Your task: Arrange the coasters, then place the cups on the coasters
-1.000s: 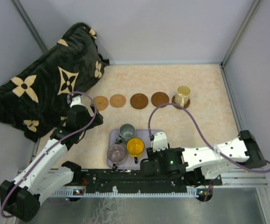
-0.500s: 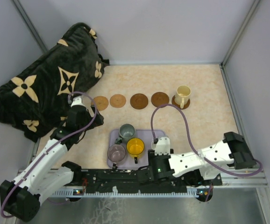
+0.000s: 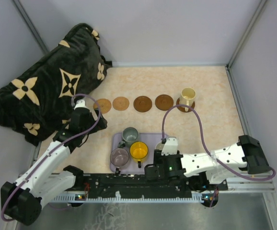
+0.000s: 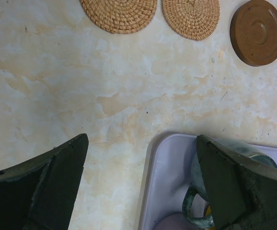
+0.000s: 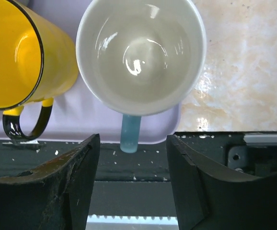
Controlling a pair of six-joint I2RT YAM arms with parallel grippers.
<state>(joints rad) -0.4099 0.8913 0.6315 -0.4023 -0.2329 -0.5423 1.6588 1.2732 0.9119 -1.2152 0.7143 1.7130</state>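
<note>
Pale blue cup's (image 5: pixel 141 57) handle is flanked, ungripped, by the right arm's (image 3: pixel 210 163) parted jaws. The left arm's (image 3: pixel 57 153) jaws are held wide open over the desk (image 4: pixel 81 86).

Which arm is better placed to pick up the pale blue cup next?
Right. The right pincer hangs open around the handle of the pale blue cup on the tray; the left pincer is open over table by the tray's far-left corner.
</note>
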